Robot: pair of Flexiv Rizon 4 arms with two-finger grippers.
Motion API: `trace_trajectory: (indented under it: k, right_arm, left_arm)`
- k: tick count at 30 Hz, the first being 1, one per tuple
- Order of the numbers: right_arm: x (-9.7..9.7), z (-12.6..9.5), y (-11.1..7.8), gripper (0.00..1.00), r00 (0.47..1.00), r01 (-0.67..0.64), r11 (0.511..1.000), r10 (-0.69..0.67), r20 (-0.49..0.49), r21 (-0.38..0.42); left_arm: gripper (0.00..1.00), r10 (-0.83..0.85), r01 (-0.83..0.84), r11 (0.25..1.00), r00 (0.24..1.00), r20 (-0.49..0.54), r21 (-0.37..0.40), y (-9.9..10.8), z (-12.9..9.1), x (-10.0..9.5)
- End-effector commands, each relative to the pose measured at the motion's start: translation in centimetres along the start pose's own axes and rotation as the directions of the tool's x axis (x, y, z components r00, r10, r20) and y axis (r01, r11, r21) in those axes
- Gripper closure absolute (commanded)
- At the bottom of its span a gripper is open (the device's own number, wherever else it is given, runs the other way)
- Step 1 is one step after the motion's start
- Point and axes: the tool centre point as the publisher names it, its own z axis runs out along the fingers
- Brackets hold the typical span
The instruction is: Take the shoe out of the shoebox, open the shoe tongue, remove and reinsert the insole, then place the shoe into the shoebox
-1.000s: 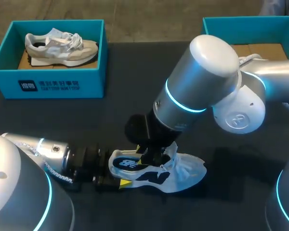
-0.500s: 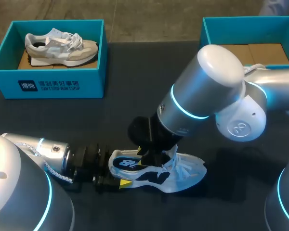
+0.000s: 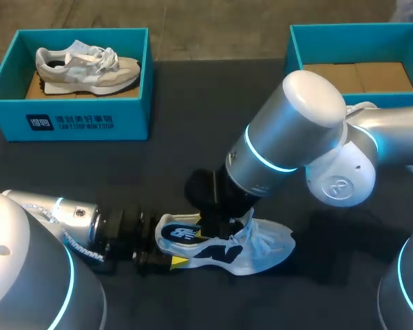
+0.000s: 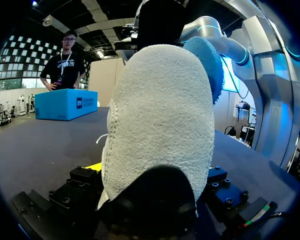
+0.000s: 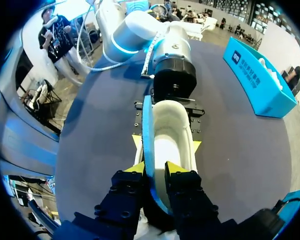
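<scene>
1. The dark table (image 3: 158, 165) is bearing three things.
2. A left shoebox (image 3: 69, 124) and a right shoebox (image 3: 297, 51) are sitting at its far side, well apart.
3. A white shoe (image 3: 265, 249) is lying near its front.

You are working in a robotics lab, at a bench set up for manipulation trials. Two heavy silver arms, the left arm (image 3: 55, 213) and the right arm (image 3: 296, 137), each ringed with glowing cyan light, reach in over a plain dark table (image 3: 193, 103). The props are laid out like test pieces: a teal shoebox (image 3: 76, 124) holding a beige sneaker (image 3: 86, 65), and a second teal shoebox (image 3: 310, 41) lined with cardboard (image 3: 358, 72).
</scene>
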Motion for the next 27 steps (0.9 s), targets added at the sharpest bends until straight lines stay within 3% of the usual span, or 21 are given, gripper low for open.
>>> trace_trajectory:
  k: [1,8,11,13,20,27]
  right_arm:
    - [0.0,0.8,-0.1,0.81,1.000,-0.006,1.000,0.006,-0.005,-0.009]
    - [0.6,1.0,-0.1,0.85,1.000,-0.016,1.000,0.016,-0.023,-0.006]
    - [0.7,1.0,-0.2,0.90,0.999,-0.019,1.000,0.019,-0.027,-0.007]
    - [0.7,1.0,0.0,1.00,0.999,-0.021,1.000,0.020,-0.027,-0.009]
    - [0.4,0.5,0.9,1.00,1.000,0.005,0.999,-0.006,-0.015,-0.039]
    - [-0.1,-1.9,2.6,1.00,0.999,0.051,0.993,-0.051,0.004,-0.102]
  left_arm:
    - [1.00,-0.001,0.001,1.000,1.000,0.002,-0.002,0.3,0.0,-0.2]
    - [1.00,-0.001,0.001,1.000,1.000,0.002,-0.002,0.3,0.0,-0.2]
    - [1.00,-0.001,0.001,1.000,1.000,0.002,-0.002,0.3,0.0,-0.2]
    - [1.00,-0.001,0.001,1.000,1.000,0.002,-0.002,0.3,0.0,-0.2]
    - [1.00,-0.001,0.001,1.000,1.000,0.002,-0.002,0.3,0.0,-0.2]
    - [1.00,-0.001,0.001,1.000,1.000,0.002,-0.002,0.3,0.0,-0.2]
